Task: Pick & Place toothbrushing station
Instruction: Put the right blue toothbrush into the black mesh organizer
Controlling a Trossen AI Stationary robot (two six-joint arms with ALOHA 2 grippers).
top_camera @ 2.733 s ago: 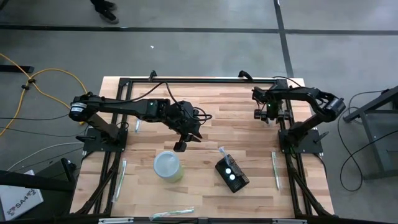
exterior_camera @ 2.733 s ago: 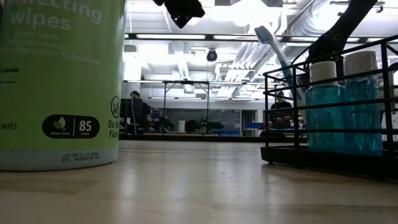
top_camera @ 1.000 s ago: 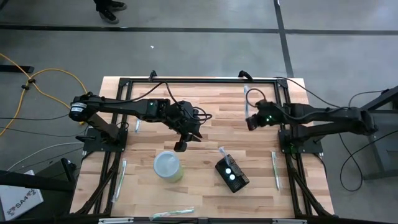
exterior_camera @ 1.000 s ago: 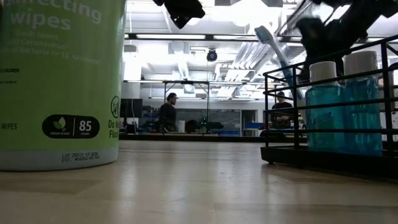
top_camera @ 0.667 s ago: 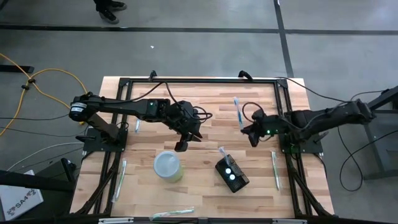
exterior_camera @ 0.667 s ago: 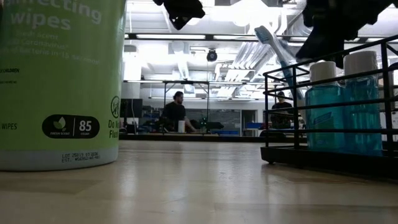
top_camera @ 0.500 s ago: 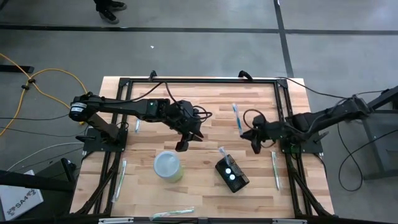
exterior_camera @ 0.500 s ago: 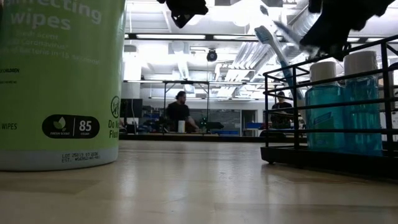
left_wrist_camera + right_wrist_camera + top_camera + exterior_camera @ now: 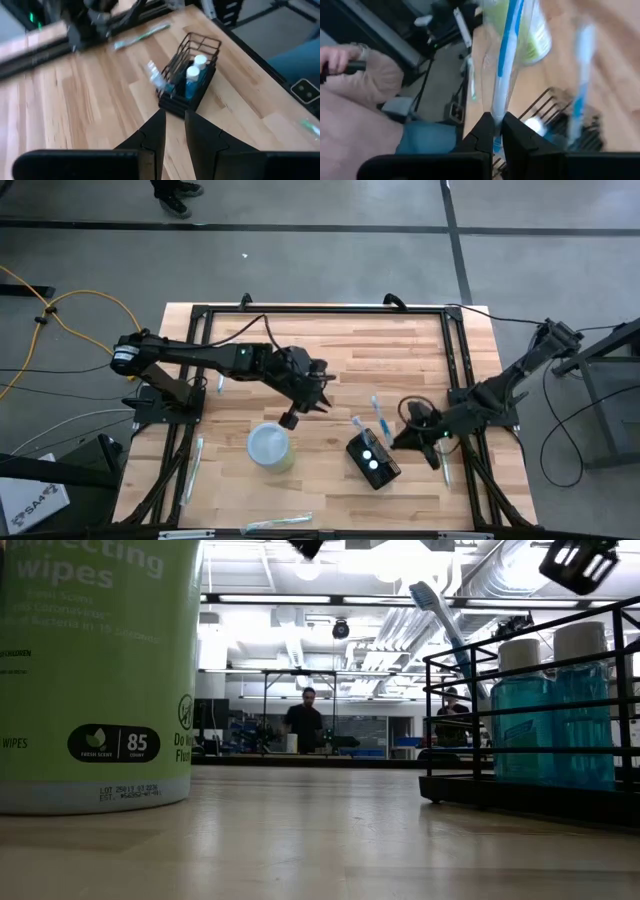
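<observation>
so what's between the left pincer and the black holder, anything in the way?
High view: only bare wood between the left pincer and the black holder. The wipes canister sits off to the side, below the pincer.

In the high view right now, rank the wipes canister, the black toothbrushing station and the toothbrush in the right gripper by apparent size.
1. Toothbrushing station and wipes canister: footprints look about alike from above, so I won't rank them.
2. Toothbrush held by the right gripper: thin and clearly smallest in area.
</observation>
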